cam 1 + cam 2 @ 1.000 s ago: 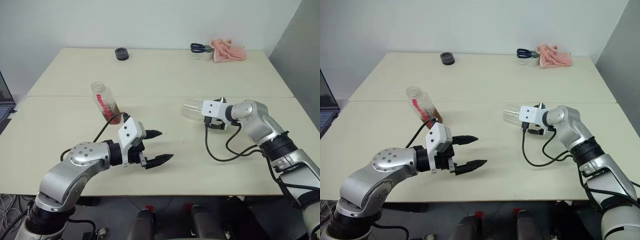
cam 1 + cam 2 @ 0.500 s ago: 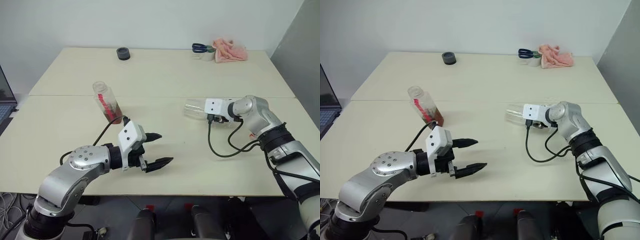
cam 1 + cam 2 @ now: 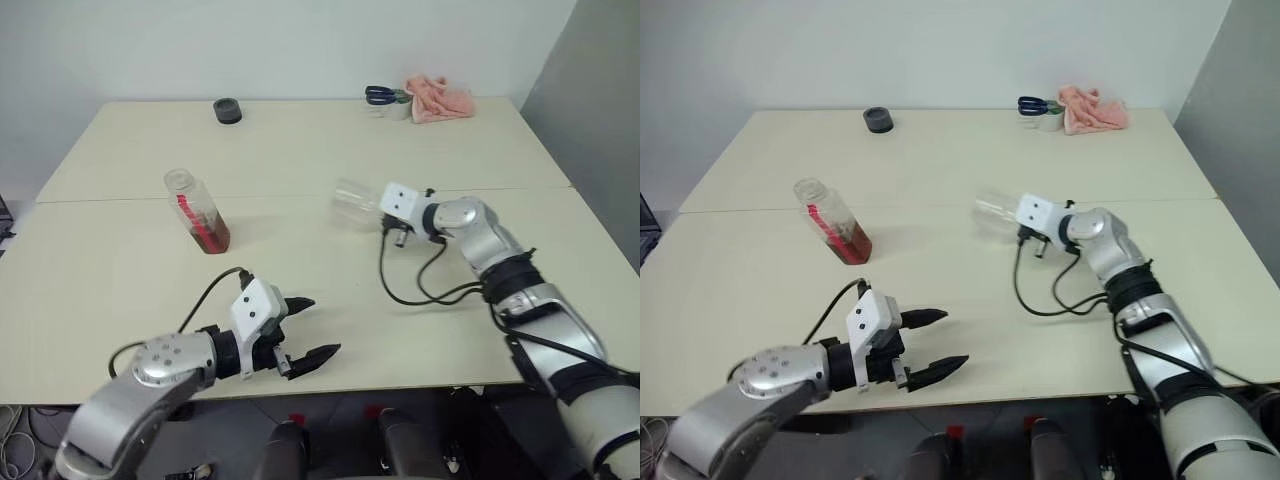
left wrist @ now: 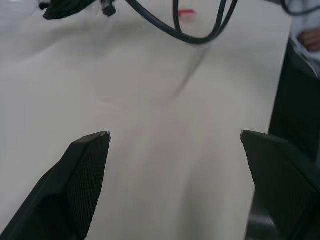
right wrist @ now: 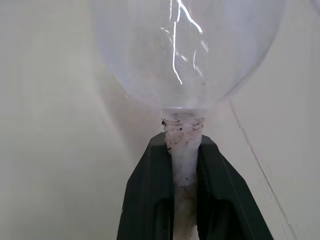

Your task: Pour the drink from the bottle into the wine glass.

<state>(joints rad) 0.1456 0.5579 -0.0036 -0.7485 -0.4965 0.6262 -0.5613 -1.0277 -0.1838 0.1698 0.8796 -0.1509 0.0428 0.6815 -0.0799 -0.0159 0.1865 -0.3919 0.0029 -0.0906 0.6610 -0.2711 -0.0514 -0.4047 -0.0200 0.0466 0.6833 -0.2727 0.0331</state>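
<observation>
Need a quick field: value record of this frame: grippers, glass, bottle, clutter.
right gripper: shut on the wine glass stem
wine glass: held tipped on its side, bowl toward the robot's left; looks empty
left gripper: open, holding nothing, near the table's front edge
bottle: on the table, upright, no cap on; apart from both grippers
drink: reddish-brown, in the bottle's lower part
table: cream
far edge: black round object, scissors, pink cloth
</observation>
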